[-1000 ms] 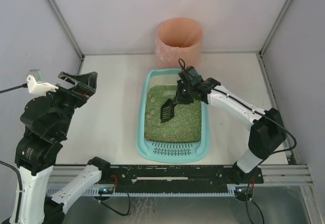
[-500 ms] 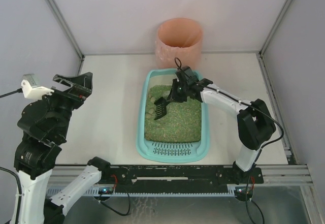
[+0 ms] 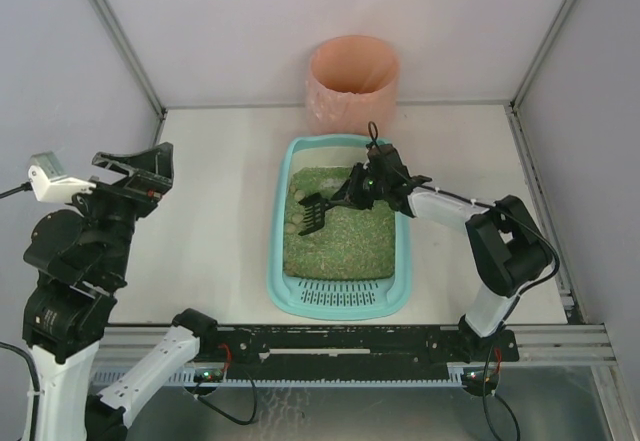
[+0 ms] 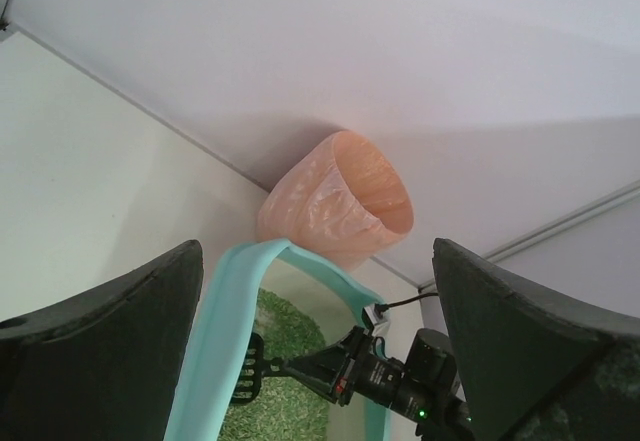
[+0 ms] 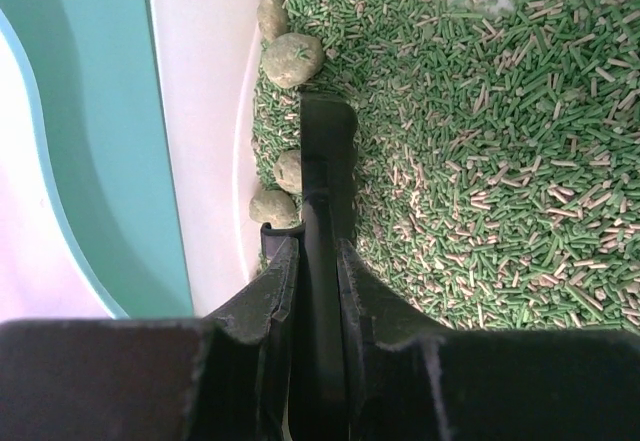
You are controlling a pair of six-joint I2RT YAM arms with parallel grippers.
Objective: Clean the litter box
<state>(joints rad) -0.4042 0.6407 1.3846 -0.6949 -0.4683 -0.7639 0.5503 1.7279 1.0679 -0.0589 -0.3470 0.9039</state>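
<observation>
Black scoop (image 3: 311, 213), pinched in right claw (image 3: 352, 193), lies in litter box (image 3: 275, 253).

Left end effector (image 3: 135, 161) raised, jaws spread wide; right end effector (image 3: 365, 186) low, clamped.

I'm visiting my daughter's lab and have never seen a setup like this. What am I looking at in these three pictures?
These are two small robot arms bolted to the near edge of a white table. The wide picture looks down from above and behind them. The other two come from a camera on each wrist, so the dark shapes at their bottom edges are that arm's own fingers. On the table sit a teal litter box filled with green granules and, behind it, a round pink-orange bin. The right gripper is shut on a black slotted scoop, its head down at the litter beside some roundish clumps. The left gripper is open and holds nothing.
</observation>
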